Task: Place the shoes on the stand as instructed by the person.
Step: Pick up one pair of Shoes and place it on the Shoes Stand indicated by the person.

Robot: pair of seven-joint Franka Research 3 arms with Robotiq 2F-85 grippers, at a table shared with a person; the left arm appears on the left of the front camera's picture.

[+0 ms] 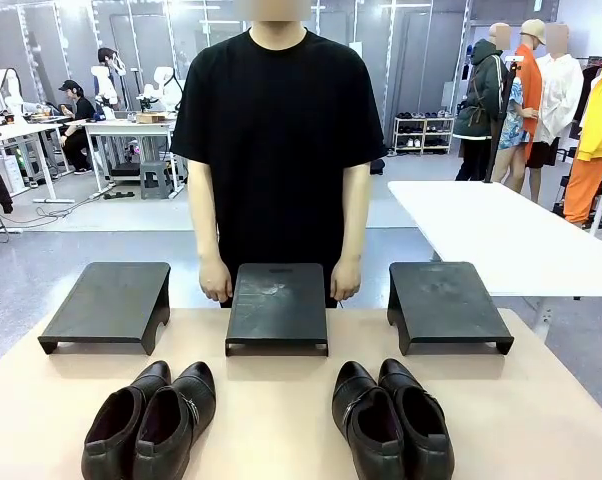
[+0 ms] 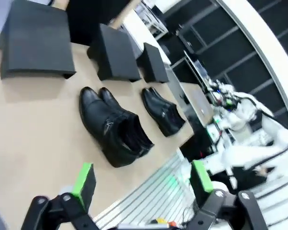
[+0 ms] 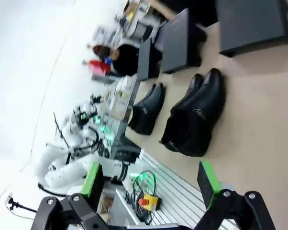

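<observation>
The tan surface (image 1: 281, 400) is carrying three black stands in a row across mid-frame: left stand (image 1: 108, 300), middle stand (image 1: 277, 305), right stand (image 1: 446, 303). Two pairs of shoes are sitting along the bottom, left pair (image 1: 151, 420) and right pair (image 1: 391, 418), well apart.

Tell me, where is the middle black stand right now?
Front view: the middle stand sits centrally, between the left stand and right stand, directly before the person.

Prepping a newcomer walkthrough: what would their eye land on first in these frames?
Two pairs of glossy black shoes sit at the near edge of the table, the left pair and the right pair, toes pointing away from the robot. Beyond them, in a row, are the black left stand, middle stand and right stand. The person in a black T-shirt stands just behind the middle stand.
</observation>
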